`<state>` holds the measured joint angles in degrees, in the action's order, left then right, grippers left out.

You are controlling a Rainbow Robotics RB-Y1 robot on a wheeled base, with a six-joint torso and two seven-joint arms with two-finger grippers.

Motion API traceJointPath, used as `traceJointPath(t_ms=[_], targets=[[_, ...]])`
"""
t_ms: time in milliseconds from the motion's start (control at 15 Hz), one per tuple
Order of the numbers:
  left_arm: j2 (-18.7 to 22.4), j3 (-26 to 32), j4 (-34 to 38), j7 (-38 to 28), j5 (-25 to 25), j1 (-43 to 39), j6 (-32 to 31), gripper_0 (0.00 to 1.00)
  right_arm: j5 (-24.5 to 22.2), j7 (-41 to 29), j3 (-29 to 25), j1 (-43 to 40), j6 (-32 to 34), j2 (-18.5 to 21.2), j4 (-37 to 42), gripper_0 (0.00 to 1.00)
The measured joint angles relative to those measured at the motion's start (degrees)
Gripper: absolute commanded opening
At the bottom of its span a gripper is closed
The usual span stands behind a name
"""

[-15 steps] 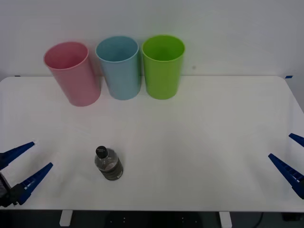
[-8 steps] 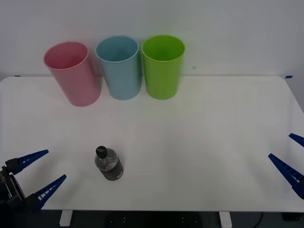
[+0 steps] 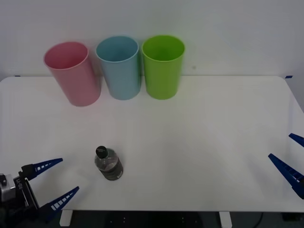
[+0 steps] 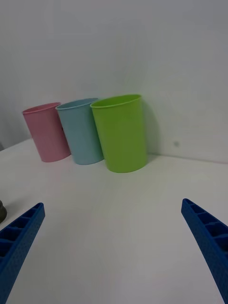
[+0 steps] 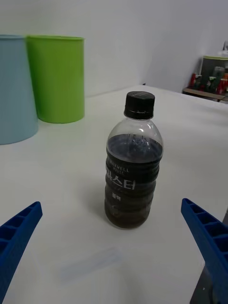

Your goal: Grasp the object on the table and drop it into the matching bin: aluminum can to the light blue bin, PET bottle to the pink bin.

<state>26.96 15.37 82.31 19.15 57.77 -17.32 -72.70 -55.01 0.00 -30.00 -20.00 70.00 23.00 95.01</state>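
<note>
Nothing is grasped yet: the PET bottle (image 3: 109, 164) stands upright on the table (image 3: 199, 133), ahead of the wide-spread jaws of the left gripper (image 3: 52, 183) and apart from them, centred between its fingers in the left wrist view, so the approach, grasp, carry and drop into the pink bin (image 3: 72, 72) all remain. The right gripper (image 3: 289, 159) waits spread open at the table's right edge. The left gripper sits near the table's front edge, though how close is hard to judge; bare tabletop lies between bottle and bins.
</note>
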Motion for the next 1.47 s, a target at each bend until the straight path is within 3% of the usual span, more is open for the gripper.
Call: traceJointPath(t_ms=[333, 1467], targets=[[-1.3, -2.7, -2.7, 0.3, 0.8, 2.6, 0.6, 1.0, 0.0, 0.0, 0.0, 0.0, 0.0, 0.0, 0.0, 1.0], [-15.4, -2.7, -2.9, 2.2, 15.7, 8.5, 4.8, 1.0, 0.0, 0.0, 0.0, 0.0, 0.0, 0.0, 0.0, 1.0]])
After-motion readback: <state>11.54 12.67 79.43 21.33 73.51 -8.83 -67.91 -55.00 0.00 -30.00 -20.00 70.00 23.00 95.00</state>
